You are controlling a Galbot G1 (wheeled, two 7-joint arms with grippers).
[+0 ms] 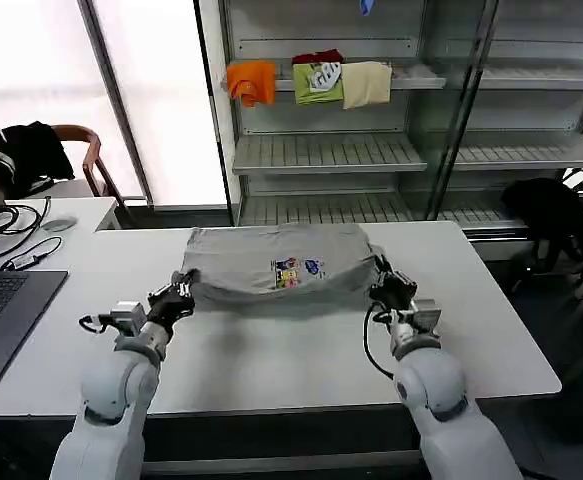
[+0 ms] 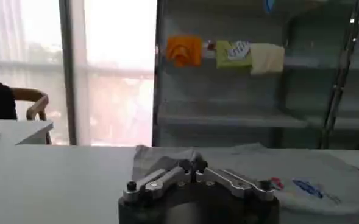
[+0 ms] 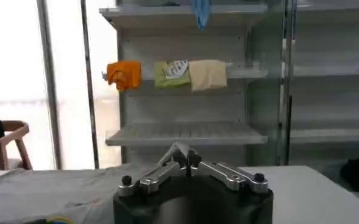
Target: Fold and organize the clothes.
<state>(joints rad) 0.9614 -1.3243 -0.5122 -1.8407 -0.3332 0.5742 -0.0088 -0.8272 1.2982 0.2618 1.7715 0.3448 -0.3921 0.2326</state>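
on your left, a laptop [image 1: 1,310] sits open at the edge of the white table [image 1: 271,350]; behind it, orange [image 1: 251,82], green [image 1: 317,84] and cream [image 1: 367,84] folded garments line a shelf [image 1: 321,150].

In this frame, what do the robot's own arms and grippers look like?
Both arms are smooth, rounded pale grey-white shells, narrowing to silver metal wrist sections. The left gripper and right gripper are black, with silvery bolted finger links seen from the wrist cameras. A black cable loops beside each wrist.
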